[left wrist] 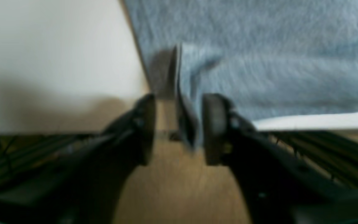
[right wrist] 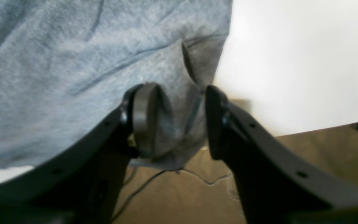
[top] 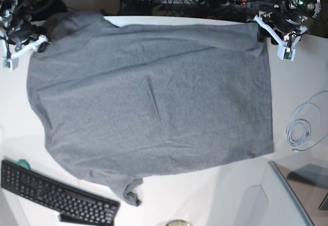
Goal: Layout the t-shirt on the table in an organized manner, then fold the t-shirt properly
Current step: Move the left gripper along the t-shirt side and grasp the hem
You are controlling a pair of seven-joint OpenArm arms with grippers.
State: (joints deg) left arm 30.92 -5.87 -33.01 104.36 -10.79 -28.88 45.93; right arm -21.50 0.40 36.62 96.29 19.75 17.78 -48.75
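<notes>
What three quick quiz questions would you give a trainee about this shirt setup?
1. True or false: the t-shirt lies spread across the table rather than bunched in a heap.
2. In the base view, what sits at the bottom left, beside the shirt? A. a black keyboard B. a mug C. scissors
3. Fill in: the left gripper and the right gripper each have jaws standing ___, with shirt fabric between them.

Key: 1 true; 2 A; 3 apart.
</notes>
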